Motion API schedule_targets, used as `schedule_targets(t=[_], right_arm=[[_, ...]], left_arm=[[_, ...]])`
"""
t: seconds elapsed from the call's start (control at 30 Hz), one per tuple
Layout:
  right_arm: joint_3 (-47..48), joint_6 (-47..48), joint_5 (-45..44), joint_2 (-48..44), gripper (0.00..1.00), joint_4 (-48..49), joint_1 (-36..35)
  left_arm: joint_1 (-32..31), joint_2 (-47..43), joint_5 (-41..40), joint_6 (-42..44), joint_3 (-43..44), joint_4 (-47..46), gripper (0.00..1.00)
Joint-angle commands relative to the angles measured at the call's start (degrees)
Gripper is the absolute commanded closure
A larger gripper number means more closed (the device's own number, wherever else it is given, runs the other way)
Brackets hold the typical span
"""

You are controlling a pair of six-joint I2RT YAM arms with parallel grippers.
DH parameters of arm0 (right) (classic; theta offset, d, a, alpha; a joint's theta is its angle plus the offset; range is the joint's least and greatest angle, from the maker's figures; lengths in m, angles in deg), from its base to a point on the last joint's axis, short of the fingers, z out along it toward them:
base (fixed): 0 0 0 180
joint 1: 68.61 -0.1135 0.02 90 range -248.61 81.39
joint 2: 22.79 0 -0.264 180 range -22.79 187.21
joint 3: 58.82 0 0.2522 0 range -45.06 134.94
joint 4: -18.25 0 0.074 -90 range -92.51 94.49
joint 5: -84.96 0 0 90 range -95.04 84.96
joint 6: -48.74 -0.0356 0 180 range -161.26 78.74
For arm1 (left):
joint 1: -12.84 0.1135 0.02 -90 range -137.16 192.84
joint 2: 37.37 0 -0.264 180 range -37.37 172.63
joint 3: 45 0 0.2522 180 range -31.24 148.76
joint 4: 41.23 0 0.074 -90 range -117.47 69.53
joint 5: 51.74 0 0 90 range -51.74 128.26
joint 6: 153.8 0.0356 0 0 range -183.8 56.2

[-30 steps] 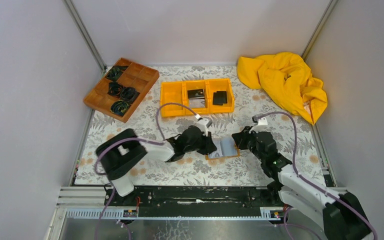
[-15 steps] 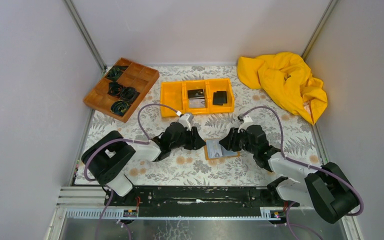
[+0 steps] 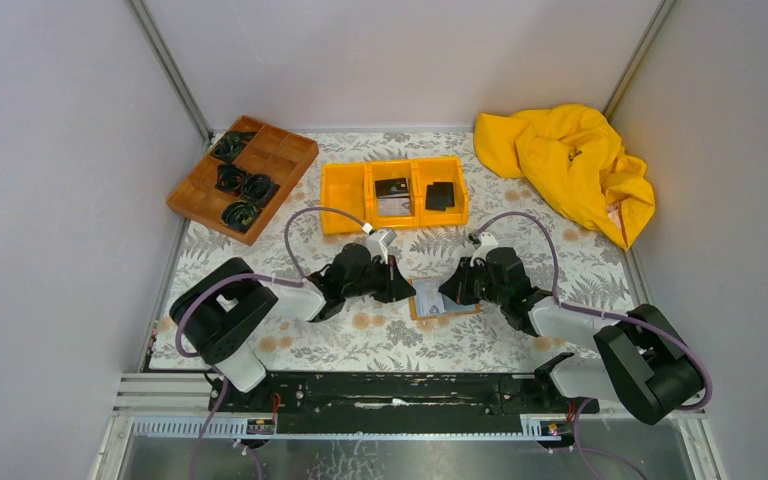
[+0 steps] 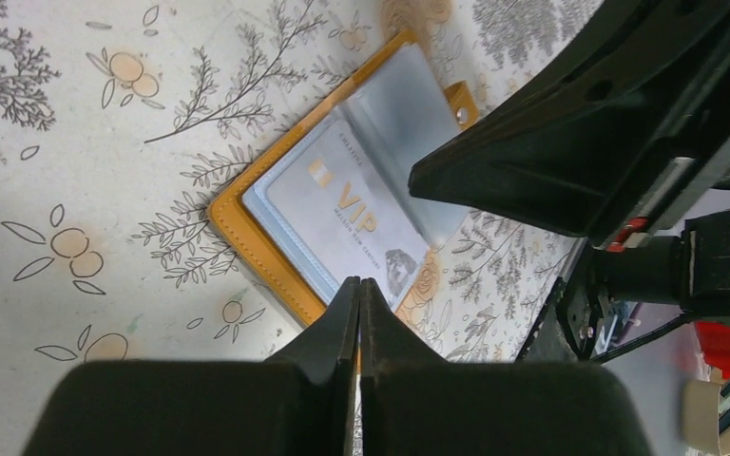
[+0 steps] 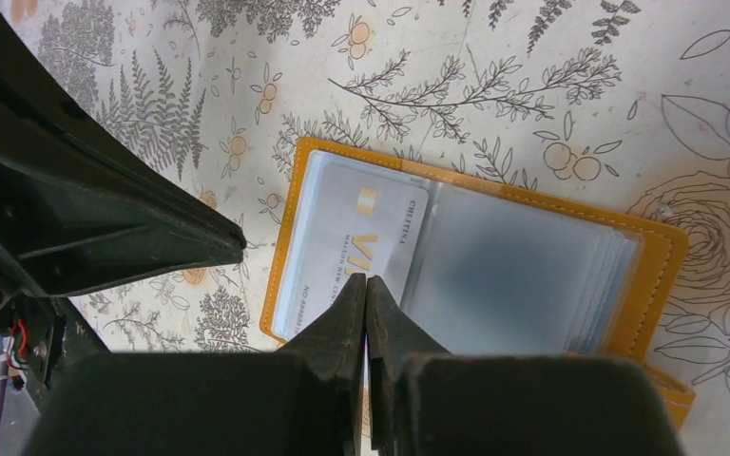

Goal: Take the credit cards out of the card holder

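Top view hangs high behind the arm bases, looking down and forward across the whole surface [image 3: 380,345]. Down low, the left wrist camera peers past the left gripper [image 4: 359,290], tight on the open card holder [image 4: 394,109]. Right wrist camera, just as close, looks past the right gripper [image 5: 368,285] from the opposite side. All three views share that card holder and the patch of surface around it.

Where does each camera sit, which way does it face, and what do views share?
Top external: above, behind the robot, looking down; left arm and right arm flank the open card holder.
Left wrist: on left arm, looking down past its shut left gripper at the VIP card.
Right wrist: likewise past the shut right gripper.
Shared: both wrist views show holder, card, opposite gripper.
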Motion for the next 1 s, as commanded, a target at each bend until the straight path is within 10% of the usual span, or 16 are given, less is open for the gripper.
schedule_targets(t=[0.0,0.57,0.97], right_arm=[[2.19,0.52,-3.04,-1.08,0.96,0.07,-0.26],[3.22,0.47,-4.25,1.53,0.87,-1.25,-0.13],[4.24,0.56,-5.83,2.68,0.58,-3.79,-0.13]], left_arm=[[-0.14,2.25,-1.1,1.69,3.34,4.54,1.0],[-0.83,7.16,-3.0,3.47,8.9,15.03,1.0],[-0.88,9.08,-3.28,3.3,10.02,16.13,1.0]])
